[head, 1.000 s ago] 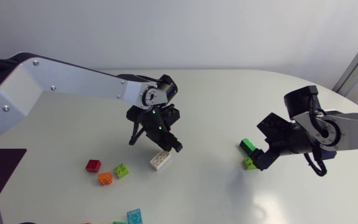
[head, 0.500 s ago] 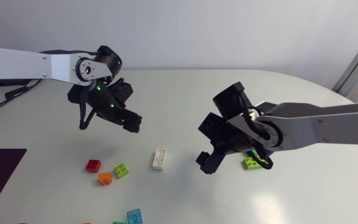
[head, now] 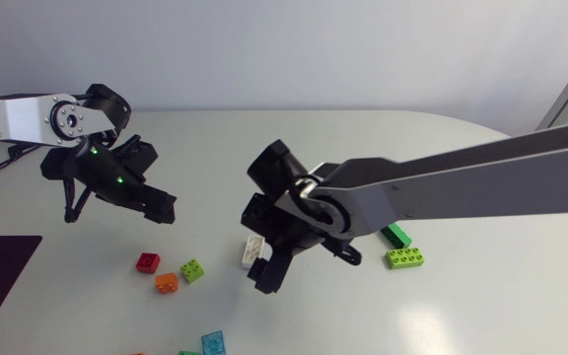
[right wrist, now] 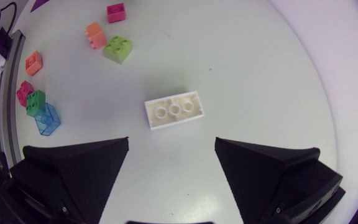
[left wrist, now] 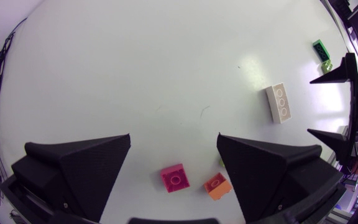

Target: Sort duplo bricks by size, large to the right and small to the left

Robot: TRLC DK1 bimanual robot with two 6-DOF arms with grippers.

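A long white brick lies flat near the table's middle, and nothing holds it. My right gripper hangs open just in front of it; in the right wrist view the white brick lies a little ahead of the open right gripper. My left gripper is open and empty, raised at the left, away from the brick. From the left wrist view the white brick lies off to the right of the left gripper. A dark green long brick and a lime long brick lie at the right.
Small bricks lie at the front left: red, orange, lime and a clear blue one. The right wrist view shows further small bricks near the table edge, among them a green one.
My left gripper opened, let go of the white brick and drew back up and to the left. My right arm swung left from the green bricks to the white brick.
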